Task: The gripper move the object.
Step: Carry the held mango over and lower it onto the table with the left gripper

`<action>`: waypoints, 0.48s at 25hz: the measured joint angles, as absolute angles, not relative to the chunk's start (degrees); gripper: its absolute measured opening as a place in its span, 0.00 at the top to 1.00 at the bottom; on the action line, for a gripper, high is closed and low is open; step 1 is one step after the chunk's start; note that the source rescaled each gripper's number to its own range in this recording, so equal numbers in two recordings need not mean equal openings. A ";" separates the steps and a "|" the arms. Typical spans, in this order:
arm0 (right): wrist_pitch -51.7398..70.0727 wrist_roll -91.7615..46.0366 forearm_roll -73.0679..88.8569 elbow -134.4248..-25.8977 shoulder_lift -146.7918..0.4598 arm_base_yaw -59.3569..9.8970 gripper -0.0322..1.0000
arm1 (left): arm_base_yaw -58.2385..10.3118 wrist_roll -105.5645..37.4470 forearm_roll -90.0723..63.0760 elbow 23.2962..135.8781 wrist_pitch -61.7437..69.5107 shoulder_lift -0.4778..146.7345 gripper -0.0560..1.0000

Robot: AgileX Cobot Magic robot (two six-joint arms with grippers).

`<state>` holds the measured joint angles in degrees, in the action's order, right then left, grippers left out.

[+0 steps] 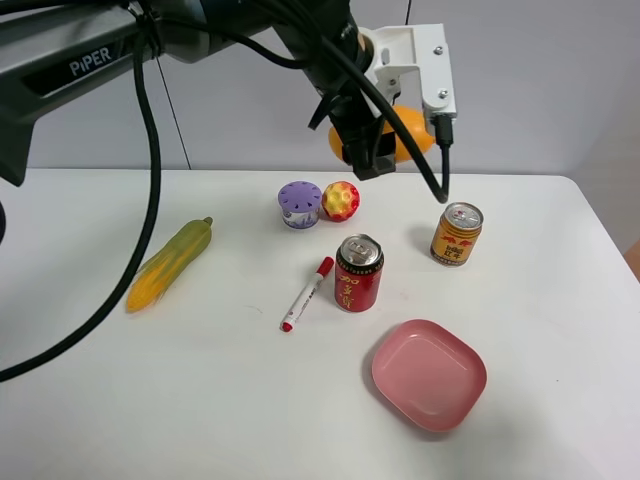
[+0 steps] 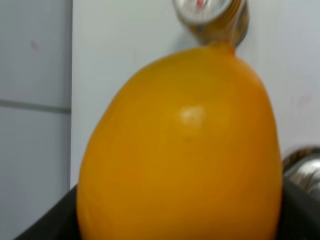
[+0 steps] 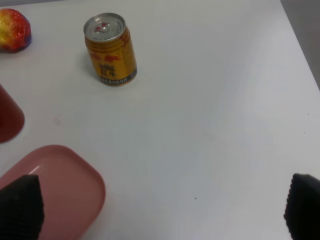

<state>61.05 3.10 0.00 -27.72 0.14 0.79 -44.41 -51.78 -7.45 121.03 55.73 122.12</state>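
Note:
My left gripper (image 1: 372,150), a black claw on the dark arm marked "PiPER", is shut on the orange-yellow mango (image 1: 408,132) and holds it in the air above the back of the table, over the space between the red-yellow ball and the yellow can. The mango (image 2: 180,150) fills the left wrist view, with dark jaw edges at its sides. My right gripper (image 3: 160,210) is open and empty, its two black fingertips (image 3: 20,205) wide apart above the table's right part, near the pink plate. It is out of the exterior view.
On the white table (image 1: 560,300) are a corn cob (image 1: 170,265), a purple cup (image 1: 300,204), a red-yellow ball (image 1: 340,200), a red can (image 1: 358,273), a yellow can (image 1: 457,233), a red marker (image 1: 307,294) and a pink plate (image 1: 428,373).

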 joint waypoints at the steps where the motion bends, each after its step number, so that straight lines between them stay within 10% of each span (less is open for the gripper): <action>1: 61.05 3.10 0.00 -27.72 0.14 0.79 0.00 | -45.18 -51.73 -7.54 121.71 55.73 122.54 0.92; 12: 61.05 3.10 0.00 -27.72 0.14 0.79 0.00 | -50.97 -24.14 -20.83 123.37 51.62 124.80 0.92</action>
